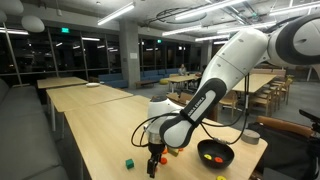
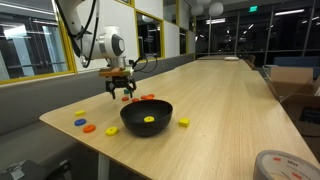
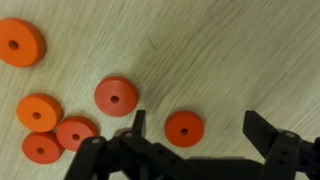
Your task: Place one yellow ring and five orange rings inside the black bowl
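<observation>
In the wrist view several orange rings lie flat on the wooden table. One orange ring sits between the fingers of my open gripper, touching neither. Others lie to the left, such as an orange ring and a cluster. In both exterior views the gripper hangs low over the table, beside the black bowl. A yellow ring lies inside the bowl. Nothing is held.
A green cube lies on the table near the gripper. Loose yellow pieces, a blue piece and an orange piece lie around the bowl. A grey roll of tape stands behind the bowl. The table edge runs close by.
</observation>
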Controlling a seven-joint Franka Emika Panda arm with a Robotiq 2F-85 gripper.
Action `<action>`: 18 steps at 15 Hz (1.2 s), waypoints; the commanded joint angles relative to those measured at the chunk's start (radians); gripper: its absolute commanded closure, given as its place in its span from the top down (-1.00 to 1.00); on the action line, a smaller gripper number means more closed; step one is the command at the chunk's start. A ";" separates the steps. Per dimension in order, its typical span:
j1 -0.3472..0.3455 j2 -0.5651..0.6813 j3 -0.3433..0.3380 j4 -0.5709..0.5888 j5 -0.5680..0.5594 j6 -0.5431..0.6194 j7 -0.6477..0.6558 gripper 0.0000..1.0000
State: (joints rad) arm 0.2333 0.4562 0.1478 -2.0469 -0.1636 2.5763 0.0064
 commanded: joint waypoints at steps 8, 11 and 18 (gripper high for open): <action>0.068 0.044 -0.042 0.080 -0.038 -0.022 0.080 1.00; 0.070 0.044 -0.059 0.082 -0.048 -0.023 0.090 1.00; 0.053 0.047 -0.058 0.089 -0.033 -0.035 0.064 0.46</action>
State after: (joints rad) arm 0.2854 0.4939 0.0886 -1.9900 -0.1904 2.5677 0.0675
